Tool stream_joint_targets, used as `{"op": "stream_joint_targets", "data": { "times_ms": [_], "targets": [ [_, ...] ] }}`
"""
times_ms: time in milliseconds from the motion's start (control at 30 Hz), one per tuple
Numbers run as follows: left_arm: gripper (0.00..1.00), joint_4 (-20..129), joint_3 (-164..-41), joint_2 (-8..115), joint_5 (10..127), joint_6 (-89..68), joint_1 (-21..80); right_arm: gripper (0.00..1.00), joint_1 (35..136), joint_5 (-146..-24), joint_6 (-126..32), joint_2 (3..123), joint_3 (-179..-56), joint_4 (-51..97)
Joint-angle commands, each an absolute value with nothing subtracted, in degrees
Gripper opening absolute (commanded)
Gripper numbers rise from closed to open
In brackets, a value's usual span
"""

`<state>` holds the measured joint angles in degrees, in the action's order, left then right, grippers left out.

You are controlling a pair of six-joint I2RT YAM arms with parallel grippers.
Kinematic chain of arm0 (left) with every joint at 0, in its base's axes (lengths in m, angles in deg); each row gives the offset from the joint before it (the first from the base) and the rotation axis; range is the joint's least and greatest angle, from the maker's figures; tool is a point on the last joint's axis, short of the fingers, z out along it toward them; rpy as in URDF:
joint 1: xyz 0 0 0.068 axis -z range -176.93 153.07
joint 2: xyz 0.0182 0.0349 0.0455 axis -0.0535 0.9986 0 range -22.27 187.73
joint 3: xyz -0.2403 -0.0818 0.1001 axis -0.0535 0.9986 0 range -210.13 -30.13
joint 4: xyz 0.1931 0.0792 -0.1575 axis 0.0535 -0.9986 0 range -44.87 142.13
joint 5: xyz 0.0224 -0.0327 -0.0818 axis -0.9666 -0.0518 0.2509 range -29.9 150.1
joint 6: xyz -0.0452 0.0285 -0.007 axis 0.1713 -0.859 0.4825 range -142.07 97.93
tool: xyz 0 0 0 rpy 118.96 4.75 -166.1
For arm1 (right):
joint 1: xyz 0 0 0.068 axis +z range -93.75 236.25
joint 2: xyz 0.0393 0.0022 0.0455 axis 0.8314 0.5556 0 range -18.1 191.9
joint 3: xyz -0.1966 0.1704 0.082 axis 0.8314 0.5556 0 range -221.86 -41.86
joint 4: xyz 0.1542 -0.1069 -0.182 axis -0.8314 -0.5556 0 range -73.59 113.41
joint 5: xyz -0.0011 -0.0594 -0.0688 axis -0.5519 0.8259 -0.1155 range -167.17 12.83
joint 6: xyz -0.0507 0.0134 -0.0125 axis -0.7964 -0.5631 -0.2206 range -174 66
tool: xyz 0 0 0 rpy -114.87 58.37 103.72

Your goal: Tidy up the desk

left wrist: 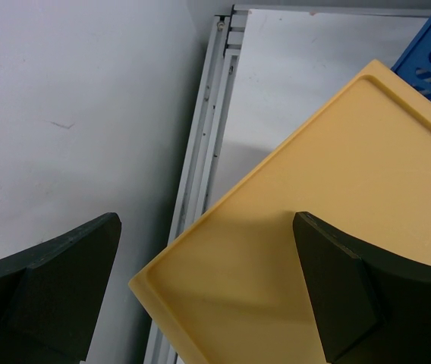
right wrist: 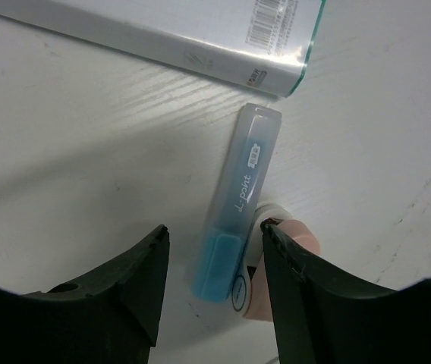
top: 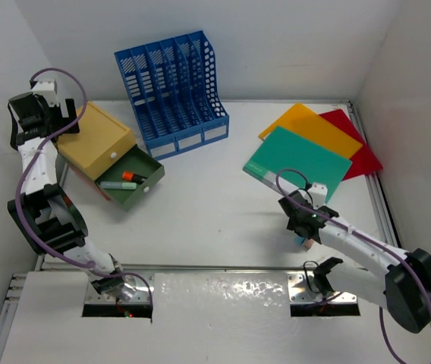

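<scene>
The desk [top: 215, 220] is a white tabletop with metal rails. A blue highlighter [right wrist: 234, 212] lies on it beside a small pink and white item [right wrist: 287, 265], just below the green folder's corner [right wrist: 276, 68]. My right gripper [right wrist: 214, 227] is lowered over both, jaws partly closed. The right finger touches the pink item, and white table shows between the left finger and the highlighter. From above, this gripper [top: 306, 226] sits near the right front. My left gripper [left wrist: 206, 220] hangs open over the corner of the yellow drawer box [left wrist: 314, 227], empty.
A blue slotted file rack [top: 171, 91] stands at the back. The yellow box's green drawer [top: 133, 178] is pulled out, with markers inside. Green [top: 299, 163], orange [top: 310, 125] and red [top: 356, 148] folders overlap at the back right. White walls enclose the sides.
</scene>
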<state>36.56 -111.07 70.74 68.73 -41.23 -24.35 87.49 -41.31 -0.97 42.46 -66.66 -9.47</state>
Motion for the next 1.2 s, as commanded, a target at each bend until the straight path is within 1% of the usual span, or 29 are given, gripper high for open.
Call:
{"op": "stream_joint_targets", "data": {
  "times_ms": [0, 267, 400, 500, 533, 567, 667, 767, 833, 900, 933, 967, 1033, 1067, 1167],
  "targets": [
    [0.97, 33.32, -110.02, 72.47, 69.07, -41.94, -23.92, 0.51, 87.27, -39.90, 2.68, 42.11, -65.16, -10.60],
    [0.97, 33.50, -110.02, 72.83, 69.33, -41.76, -23.92, 0.53, 84.47, -41.22, 2.51, 41.76, -61.29, -7.44],
    [0.97, 33.41, -109.93, 72.48, 69.42, -41.76, -23.92, 0.53, 82.89, -44.02, -0.90, 42.98, -60.32, -0.79],
    [0.97, 33.33, -109.84, 72.04, 69.51, -41.76, -23.92, 0.48, 81.39, -47.79, -2.58, 45.18, -59.53, 4.31],
    [0.97, 33.24, -109.76, 71.86, 69.42, -41.76, -23.92, 0.44, 81.21, -48.86, -2.85, 46.93, -59.44, 5.21],
    [0.97, 33.15, -109.75, 71.86, 69.42, -41.85, -23.92, 0.31, 81.12, -49.74, -3.72, 47.81, -59.27, 6.17],
    [0.97, 33.15, -109.93, 71.51, 69.16, -41.94, -23.92, 0.00, 81.12, -53.61, -5.83, 50.19, -58.83, 10.04],
    [0.97, 32.89, -110.11, 71.33, 68.81, -42.11, -23.92, 0.00, 81.21, -58.70, -8.46, 51.34, -58.82, 16.27],
    [0.97, 32.80, -110.11, 71.24, 68.72, -42.11, -23.92, 0.00, 81.99, -61.16, -9.53, 51.78, -60.31, 16.64],
    [0.97, 32.71, -110.19, 71.16, 68.72, -42.20, -23.92, 0.00, 85.93, -60.74, -13.12, 51.25, -61.72, 16.82],
    [0.97, 32.62, -110.19, 71.16, 68.72, -42.20, -23.92, 0.00, 88.30, -56.73, -14.70, 50.73, -63.81, 16.64],
    [0.97, 32.54, -110.37, 71.16, 68.63, -42.20, -23.92, 0.00, 94.77, -54.17, -18.81, 49.59, -65.14, 16.64],
    [0.97, 32.45, -110.54, 71.24, 68.46, -42.11, -23.92, 0.00, 100.26, -50.90, -23.13, 49.32, -69.34, 17.43],
    [0.97, 32.27, -110.81, 71.33, 68.45, -42.11, -23.92, 0.00, 103.33, -51.67, -26.98, 50.01, -70.68, 19.17],
    [0.97, 32.09, -111.07, 71.59, 68.10, -42.11, -23.92, 0.00, 106.08, -57.55, -35.17, 52.30, -75.95, 27.16]
  ]
}}
